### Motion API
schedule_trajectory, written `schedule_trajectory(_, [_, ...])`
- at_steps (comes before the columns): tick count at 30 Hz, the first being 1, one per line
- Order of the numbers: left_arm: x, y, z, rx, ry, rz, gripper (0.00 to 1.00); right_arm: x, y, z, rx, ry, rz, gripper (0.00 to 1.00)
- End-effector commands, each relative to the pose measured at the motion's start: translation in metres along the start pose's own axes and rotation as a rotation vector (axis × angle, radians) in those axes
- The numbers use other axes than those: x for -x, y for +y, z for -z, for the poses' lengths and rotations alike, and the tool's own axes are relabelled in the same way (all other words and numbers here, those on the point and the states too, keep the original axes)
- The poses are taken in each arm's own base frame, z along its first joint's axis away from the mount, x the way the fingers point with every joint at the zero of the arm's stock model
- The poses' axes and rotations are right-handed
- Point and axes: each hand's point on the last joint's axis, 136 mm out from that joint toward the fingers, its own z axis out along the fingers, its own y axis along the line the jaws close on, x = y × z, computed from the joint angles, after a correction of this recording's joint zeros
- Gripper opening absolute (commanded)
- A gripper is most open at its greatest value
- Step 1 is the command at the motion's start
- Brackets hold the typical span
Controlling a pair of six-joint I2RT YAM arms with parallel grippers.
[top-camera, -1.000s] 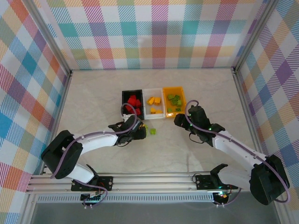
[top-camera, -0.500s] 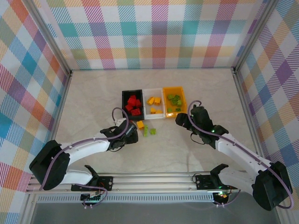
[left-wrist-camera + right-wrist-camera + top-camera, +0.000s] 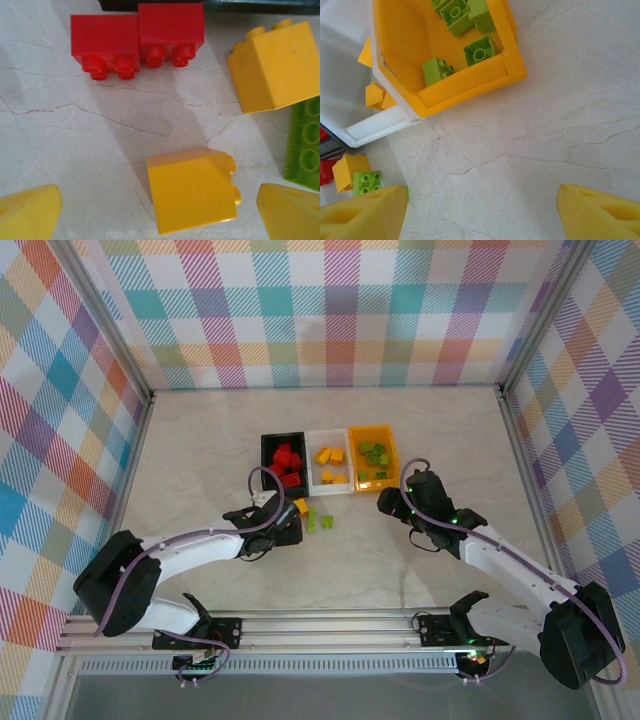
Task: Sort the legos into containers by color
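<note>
Our left gripper hangs spread wide, low over the pale marbled tabletop. A small yellow-orange studded plastic brick lies on its side between the yellow fingertips, touched by neither. We read this as the line-up for a pinch, the jaws straddling the brick's studded end and underside. Just beyond lie two red studded bricks side by side near the black plastic bin, a second yellow-orange brick and a lime green brick, the loose pile left to sort. Our right gripper is likewise spread and empty, over bare tabletop just near of the orange plastic bin, which holds lime green pieces. We judge it is parked clear of the work. Beside the orange bin sits the white translucent bin, already holding yellow-orange pieces, and we judge that is where this brick belongs.
</note>
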Motion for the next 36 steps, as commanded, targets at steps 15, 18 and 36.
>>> schedule_trajectory(15, [0.016,-0.01,0.003,-0.043,-0.046,0.01,1.0,0.005,0.003,0.004,0.006,-0.018,-0.003,0.79])
schedule_trajectory(18, [0.013,-0.01,-0.002,-0.038,-0.035,0.006,1.0,0.005,0.004,0.003,0.009,-0.016,-0.002,0.79])
schedule_trajectory(36, [0.016,-0.014,-0.022,0.01,-0.031,-0.023,0.56,0.002,0.0,0.003,0.005,-0.018,-0.006,0.79])
